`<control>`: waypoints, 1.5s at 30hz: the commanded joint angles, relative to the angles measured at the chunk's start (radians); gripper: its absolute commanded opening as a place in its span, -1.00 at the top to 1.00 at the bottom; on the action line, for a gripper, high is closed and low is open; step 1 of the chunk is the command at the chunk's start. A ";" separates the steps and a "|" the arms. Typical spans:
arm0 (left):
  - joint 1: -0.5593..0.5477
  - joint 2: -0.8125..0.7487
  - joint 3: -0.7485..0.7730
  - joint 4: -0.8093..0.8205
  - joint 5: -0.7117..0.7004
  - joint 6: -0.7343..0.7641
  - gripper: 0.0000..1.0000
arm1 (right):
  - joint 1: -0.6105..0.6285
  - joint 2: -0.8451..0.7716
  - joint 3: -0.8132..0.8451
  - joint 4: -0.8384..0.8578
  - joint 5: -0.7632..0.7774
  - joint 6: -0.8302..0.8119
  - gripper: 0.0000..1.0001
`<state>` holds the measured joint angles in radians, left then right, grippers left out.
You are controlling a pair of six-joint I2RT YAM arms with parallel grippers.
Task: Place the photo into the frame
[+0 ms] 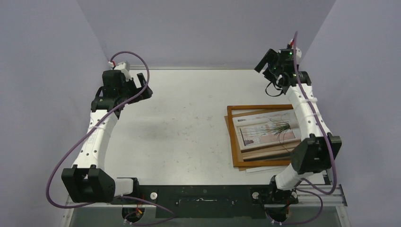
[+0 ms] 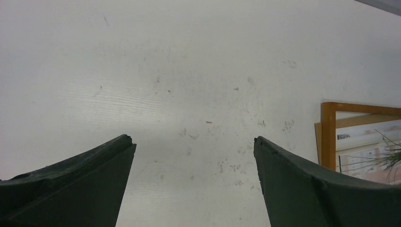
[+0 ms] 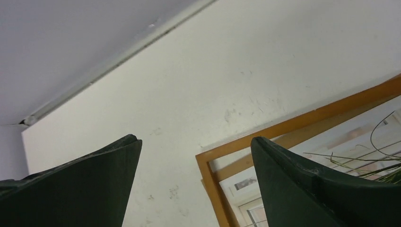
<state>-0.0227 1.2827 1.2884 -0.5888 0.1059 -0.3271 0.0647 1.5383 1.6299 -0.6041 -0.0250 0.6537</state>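
Observation:
The orange-brown wooden frame [image 1: 235, 142] lies flat on the right side of the table. The photo [image 1: 265, 128], a print of a grassy plant, lies face up and slightly askew within the frame's outline. My right arm crosses over the frame's right side. My right gripper [image 1: 265, 64] is open and empty, raised beyond the frame's far corner. In the right wrist view the gripper [image 3: 196, 139] looks down on the frame corner [image 3: 210, 184] and the photo [image 3: 350, 137]. My left gripper [image 1: 144, 89] is open and empty at the far left, over bare table [image 2: 193, 138].
A brown strip of backing panel [image 1: 272, 153] shows beside the photo inside the frame. The white table [image 1: 179, 123] is walled at the back and sides. The frame's left rail [image 2: 328, 137] and the photo [image 2: 373, 142] show at the right in the left wrist view.

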 commanded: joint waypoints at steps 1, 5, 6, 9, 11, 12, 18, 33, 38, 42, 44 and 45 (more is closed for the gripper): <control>-0.009 0.005 -0.055 0.178 0.149 -0.066 -0.94 | -0.008 0.156 0.047 -0.061 -0.005 0.030 -0.77; -0.016 0.050 -0.096 0.213 0.193 -0.117 -0.94 | -0.005 0.370 0.170 -0.172 -0.005 0.077 -0.67; -0.019 0.059 -0.110 0.233 0.201 -0.132 -0.94 | -0.002 0.415 0.193 -0.185 0.002 0.094 -0.62; -0.028 0.079 -0.152 0.297 0.207 -0.174 -0.94 | 0.004 0.525 0.274 -0.224 0.091 0.176 -0.51; -0.036 0.096 -0.166 0.331 0.207 -0.196 -0.94 | 0.007 0.577 0.323 -0.260 0.164 0.247 -0.48; -0.042 0.107 -0.170 0.345 0.205 -0.204 -0.94 | 0.009 0.600 0.334 -0.280 0.191 0.287 -0.47; -0.063 0.176 -0.147 0.370 0.181 -0.215 -0.92 | 0.004 0.601 0.296 -0.391 0.302 0.462 -0.39; -0.093 0.282 -0.109 0.379 0.190 -0.212 -0.89 | -0.132 0.521 0.065 -0.254 0.303 0.637 -0.34; -0.103 0.296 -0.103 0.364 0.180 -0.209 -0.88 | -0.149 0.537 0.080 -0.266 0.327 0.651 -0.30; -0.110 0.301 -0.107 0.360 0.160 -0.205 -0.88 | -0.150 0.551 0.082 -0.256 0.351 0.657 -0.18; -0.113 0.306 -0.108 0.359 0.157 -0.207 -0.87 | -0.153 0.571 0.099 -0.257 0.345 0.653 -0.09; -0.115 0.308 -0.110 0.359 0.155 -0.207 -0.87 | -0.154 0.579 0.107 -0.258 0.343 0.651 -0.06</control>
<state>-0.1299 1.5826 1.1358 -0.2611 0.2790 -0.5392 -0.0963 2.1059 1.6905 -0.8822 0.2848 1.2926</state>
